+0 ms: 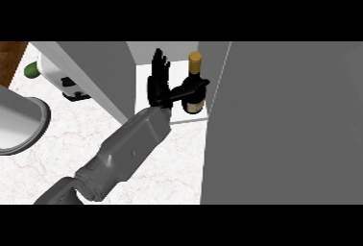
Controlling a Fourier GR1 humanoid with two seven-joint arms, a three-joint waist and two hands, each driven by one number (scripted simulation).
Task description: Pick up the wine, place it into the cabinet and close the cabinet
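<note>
Dark glass with a gold cap [194, 58]: we see the wine bottle [196, 104] standing upright on the pale floor of the cabinet [186, 119]. It is in the narrow opening just left of a large grey panel [284, 120] that fills the right of the view.

Beside the bottle on its left is the left hand [159, 90]. Its fingers [160, 62] are straight, pressed close together and pointing towards the cabinet's back, not wrapped round anything. Only the thumb [190, 89] reaches sideways and lies across the bottle's shoulder. We cannot tell whether it presses on the glass or merely passes over it. The thumb hides part of the bottle's neck, and the label is too small to read.

A grey forearm [135, 144] runs from that hand down to the lower left, crossing the white marbled counter [50, 158]. A second grey panel [92, 72] slants along the left side of the opening.

Near the counter's left edge a round grey vessel [18, 126] is cut off by the view. Towards the far left corner stands a white item with a green top [32, 70], hard to make out. The big panel covers the counter's right side.
</note>
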